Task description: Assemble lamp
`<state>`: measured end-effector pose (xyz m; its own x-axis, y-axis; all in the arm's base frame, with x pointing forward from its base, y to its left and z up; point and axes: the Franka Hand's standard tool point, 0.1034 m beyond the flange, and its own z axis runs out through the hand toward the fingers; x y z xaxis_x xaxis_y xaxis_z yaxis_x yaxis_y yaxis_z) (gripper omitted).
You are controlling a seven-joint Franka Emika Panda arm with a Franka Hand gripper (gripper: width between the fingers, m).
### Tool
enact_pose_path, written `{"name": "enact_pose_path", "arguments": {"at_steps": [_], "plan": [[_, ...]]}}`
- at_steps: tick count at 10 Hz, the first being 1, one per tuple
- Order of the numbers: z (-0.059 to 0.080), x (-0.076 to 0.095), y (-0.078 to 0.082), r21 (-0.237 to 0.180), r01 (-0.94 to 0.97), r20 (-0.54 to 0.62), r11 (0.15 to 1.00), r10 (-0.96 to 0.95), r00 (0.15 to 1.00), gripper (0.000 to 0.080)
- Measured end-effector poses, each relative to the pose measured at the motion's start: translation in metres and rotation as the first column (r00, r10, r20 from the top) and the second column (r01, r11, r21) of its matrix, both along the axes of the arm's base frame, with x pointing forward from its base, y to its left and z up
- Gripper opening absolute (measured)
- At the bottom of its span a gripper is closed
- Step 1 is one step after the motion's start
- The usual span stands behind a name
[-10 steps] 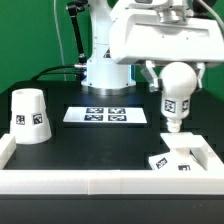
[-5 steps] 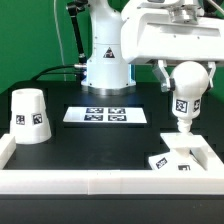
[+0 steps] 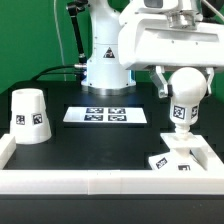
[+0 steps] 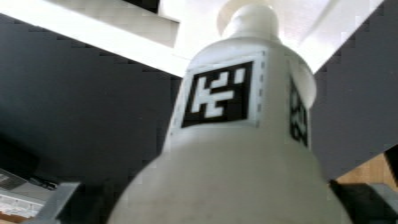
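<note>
My gripper (image 3: 184, 78) is shut on the round head of the white bulb (image 3: 183, 105), which hangs stem down over the flat square base (image 3: 183, 160) at the exterior view's lower right. The stem tip sits just above the base. The bulb fills the wrist view (image 4: 228, 140), its tag facing the camera, and the base shows behind it (image 4: 125, 40). The tapered white shade (image 3: 29, 115) stands mouth down on the black table at the exterior view's left, apart from the gripper.
The marker board (image 3: 106, 116) lies flat in the middle of the table. White rails (image 3: 100, 183) edge the table's front and sides. The arm's white pedestal (image 3: 105, 60) stands at the back.
The gripper has carried the bulb toward the exterior view's right and a little lower, so that it is now over the base.
</note>
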<state>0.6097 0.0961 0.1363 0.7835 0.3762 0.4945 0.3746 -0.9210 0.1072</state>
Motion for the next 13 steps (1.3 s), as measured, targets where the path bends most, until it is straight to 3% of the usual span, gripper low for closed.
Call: {"name": "enact_pose_path", "arguments": {"at_steps": [11,13], "plan": [[-0.021,-0.017,-0.004,-0.007,0.005,0.013,1.000,-0.004,1.000,0.0579],[-0.021,-0.017,-0.004,-0.007,0.005,0.013,1.000,-0.005,1.000,0.0680]]}}
